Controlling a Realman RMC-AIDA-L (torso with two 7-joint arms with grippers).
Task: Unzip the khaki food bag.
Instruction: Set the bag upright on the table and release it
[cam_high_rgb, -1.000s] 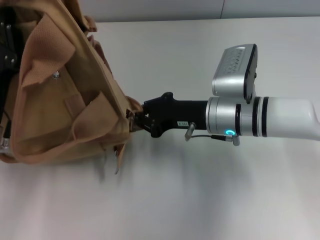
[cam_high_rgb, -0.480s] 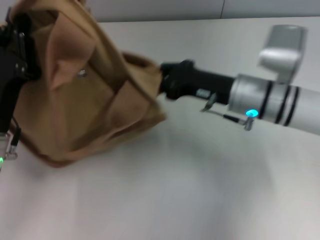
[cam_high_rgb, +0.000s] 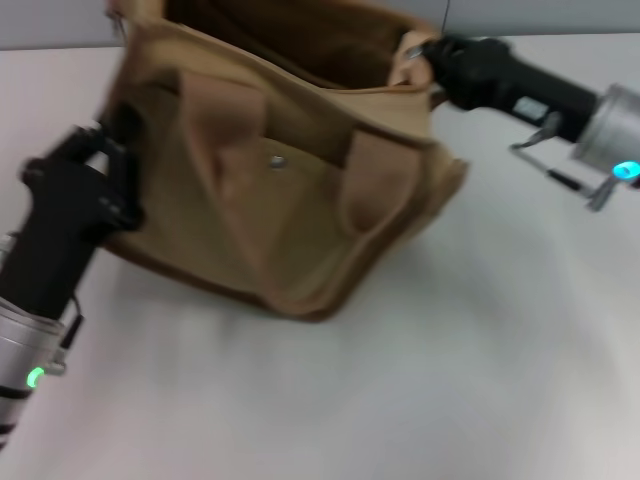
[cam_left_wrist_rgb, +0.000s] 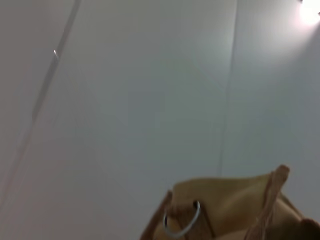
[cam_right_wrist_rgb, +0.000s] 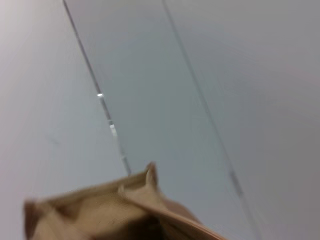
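Now the boxy tan canvas food bag with its two wide strap handles (cam_high_rgb: 290, 190) is held between my two arms above the pale table (cam_high_rgb: 450, 380), its long top opening running from my left side toward my right, tilted so the left end sits higher in the head view. The mouth gapes dark along that top edge, so I judge the zipper largely open. My right gripper (cam_high_rgb: 428, 52) is at the bag's far right top corner, pressed against the fabric there; my left gripper (cam_high_rgb: 118, 150) is against the bag's left end. Neither set of jaws shows plainly, but the right stands nearly shut, most likely pinching the bag's fabric; I cannot tell how wide the left stands or what it pinches. A silver ring (cam_left_wrist_rgb: 181, 224) shows at one corner in my left wrist view.
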